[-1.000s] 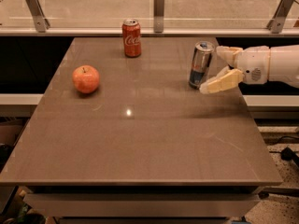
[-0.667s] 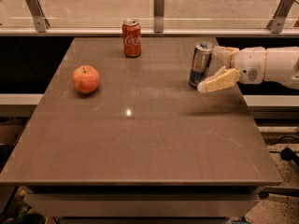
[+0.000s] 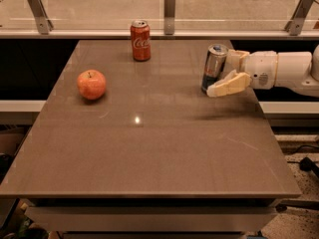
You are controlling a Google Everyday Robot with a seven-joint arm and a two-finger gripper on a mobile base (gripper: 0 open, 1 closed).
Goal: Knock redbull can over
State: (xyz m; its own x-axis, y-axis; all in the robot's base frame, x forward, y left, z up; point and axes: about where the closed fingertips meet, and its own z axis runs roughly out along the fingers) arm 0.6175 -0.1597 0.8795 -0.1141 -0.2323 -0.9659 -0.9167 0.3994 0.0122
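The redbull can [image 3: 214, 67], slim, silver and blue, stands upright near the right edge of the brown table [image 3: 149, 148]. My gripper [image 3: 221, 73] reaches in from the right at can height. It is open, with the near finger [image 3: 228, 85] in front of the can's lower part and the far finger [image 3: 234, 59] behind it. The can stands at the fingertips, touching or nearly touching them; I cannot tell which.
A red Coca-Cola can [image 3: 140, 40] stands at the back of the table, left of the redbull can. A red apple [image 3: 91, 84] lies on the left side. A glass railing with metal posts [image 3: 170, 11] runs behind the table.
My gripper has moved a little to the left, its near fingertip now further along the front of the can. The can still stands in the same place.
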